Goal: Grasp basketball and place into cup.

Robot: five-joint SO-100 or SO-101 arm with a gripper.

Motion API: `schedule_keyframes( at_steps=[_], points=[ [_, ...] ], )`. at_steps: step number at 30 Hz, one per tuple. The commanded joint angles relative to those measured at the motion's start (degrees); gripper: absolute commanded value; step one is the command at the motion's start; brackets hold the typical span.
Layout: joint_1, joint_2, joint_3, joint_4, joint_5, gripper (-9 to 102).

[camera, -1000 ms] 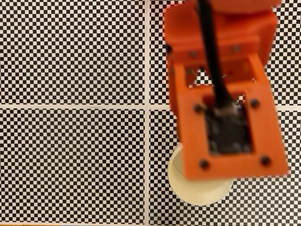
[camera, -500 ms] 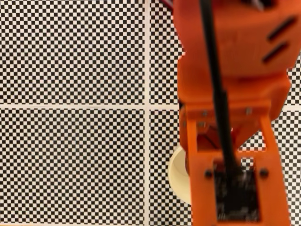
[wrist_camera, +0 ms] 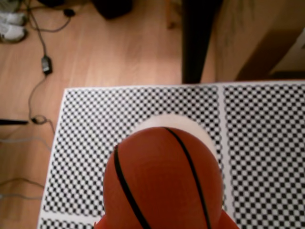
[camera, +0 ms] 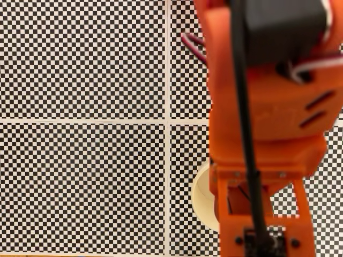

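In the fixed view we see only a cream sliver of the cup [camera: 202, 199] at lower centre, on the checkered counter [camera: 80, 176], the orange arm [camera: 268, 123] covering the rest. In the wrist view the basketball [wrist_camera: 162, 179] fills the lower centre, held in the pincer [wrist_camera: 162, 224]. The cup's rim [wrist_camera: 188, 123] peeks just above and behind the ball, so we judge the drop lies slightly up-frame.

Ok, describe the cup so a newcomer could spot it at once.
Start at the checkerboard mat in the fixed view, lower right, where the orange arm hangs. The cup peeks out beside it: round, cream-white, the only plain pale shape on the pattern.
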Motion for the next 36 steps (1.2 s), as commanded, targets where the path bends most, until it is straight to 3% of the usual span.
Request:
schedule_keyframes(
  at_steps=[1, 36],
  points=[
    [0.18, -0.88, -4.83, -0.97, 0.79, 9],
    [-0.44, -7.82, -7.56, -2.11, 2.72, 17]
  ],
)
